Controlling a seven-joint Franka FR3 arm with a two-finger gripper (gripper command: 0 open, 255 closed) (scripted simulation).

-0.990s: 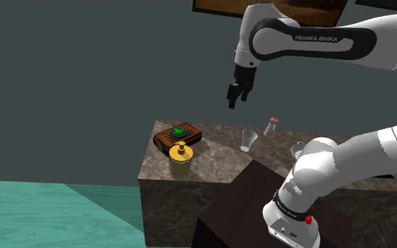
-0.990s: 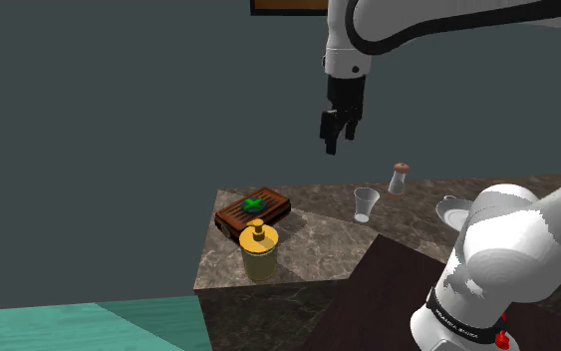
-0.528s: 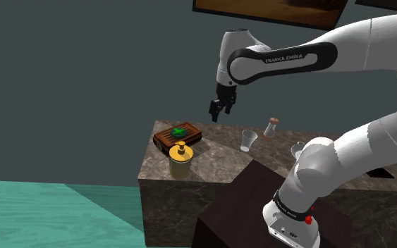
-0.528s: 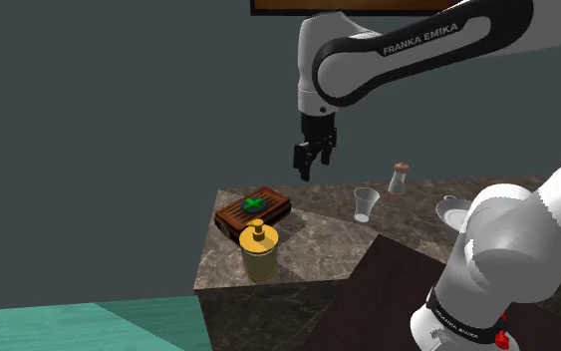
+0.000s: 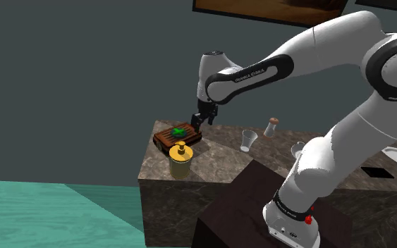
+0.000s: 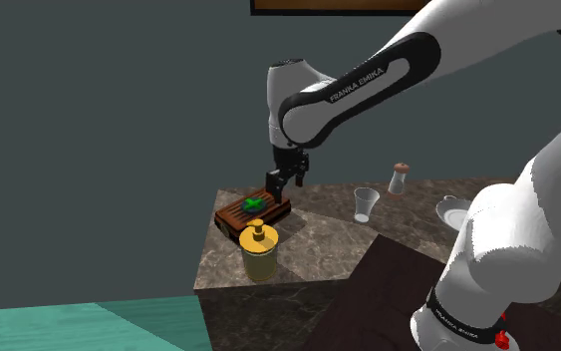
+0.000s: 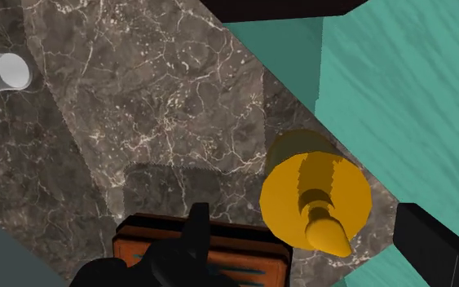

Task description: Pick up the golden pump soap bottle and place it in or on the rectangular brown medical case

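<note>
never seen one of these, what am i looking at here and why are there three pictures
This is a white robot arm standing on a dark box. It ends in a black two-finger claw. Two pictures come from cameras placed beside the arm. The third comes from a camera on the hand itself, looking down past the claw's fingers. On the stone counter there is a yellow pump bottle near the corner, a brown case with a green mark on top, a clear cup and a small shaker. The claw hangs open over the case, close to the bottle, and holds nothing.
</note>
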